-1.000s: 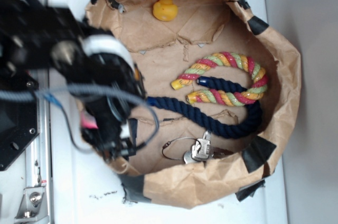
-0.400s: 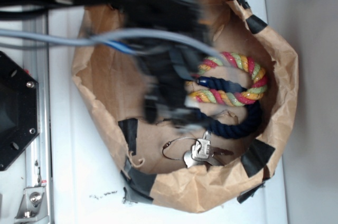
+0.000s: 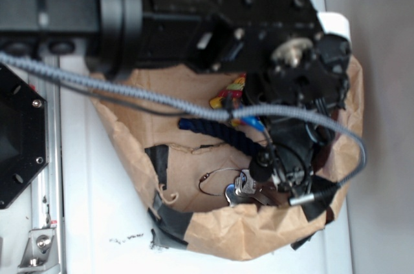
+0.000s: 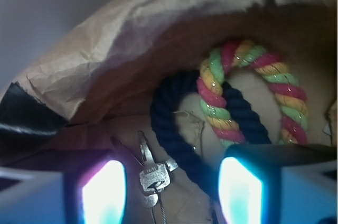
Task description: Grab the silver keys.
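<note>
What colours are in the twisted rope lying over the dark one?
Red, green and yellow strands, twisted together. The multicoloured rope crossing the navy rope shows best in the wrist view.

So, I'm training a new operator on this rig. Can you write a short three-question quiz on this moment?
1. True or false: the pincer is already shut on the silver keys.
2. Multiple choice: in the wrist view, the multicolored rope crosses over which item? A) a yellow duck B) the navy rope C) a sponge
3. Fill in: everything lies inside a crumpled brown ____ patched with black tape.

Key: 1 false, the fingers stand apart with the keys between them, untouched; 2 B; 3 paper bag.
</note>
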Tool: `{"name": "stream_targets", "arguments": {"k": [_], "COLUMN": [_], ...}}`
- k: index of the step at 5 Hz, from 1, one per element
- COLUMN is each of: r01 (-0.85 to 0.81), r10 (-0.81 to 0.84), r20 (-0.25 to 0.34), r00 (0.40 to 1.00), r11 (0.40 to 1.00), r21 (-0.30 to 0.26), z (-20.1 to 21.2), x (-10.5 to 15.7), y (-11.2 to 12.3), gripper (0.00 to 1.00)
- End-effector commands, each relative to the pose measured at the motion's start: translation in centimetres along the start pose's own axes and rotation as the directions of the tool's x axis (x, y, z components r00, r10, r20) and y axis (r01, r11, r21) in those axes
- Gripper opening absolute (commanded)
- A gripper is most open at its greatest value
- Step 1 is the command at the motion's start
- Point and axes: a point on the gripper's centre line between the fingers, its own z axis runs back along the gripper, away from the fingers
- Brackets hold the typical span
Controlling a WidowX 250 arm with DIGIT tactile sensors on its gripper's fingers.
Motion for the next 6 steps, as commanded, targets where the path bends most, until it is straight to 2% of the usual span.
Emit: {"name": "stream_targets", "arguments": {"k": [1,3,4,5,6], "r01": [0.107,0.133,0.14,0.158,0.155], "r10": [-0.107,-0.133,-0.14,-0.158,-0.155], "r20": [0.028,-0.009,-0.032,-0.035,-0.039], "r00": [0.994,0.991,0.99,0.987,0.987], "r11": [0.994,0.991,0.99,0.987,0.988], "r21": [0.017,0.003,0.0,0.003,-0.005], "z": [0.9,0.1,-1.4,-3.0,-4.0], "x": [-3.0,-5.0,-5.2,-6.0,-5.7], "y": [1.0,1.6,1.3,1.3,0.9], "gripper": [1.0,1.0,1.0,1.0,1.0]}}
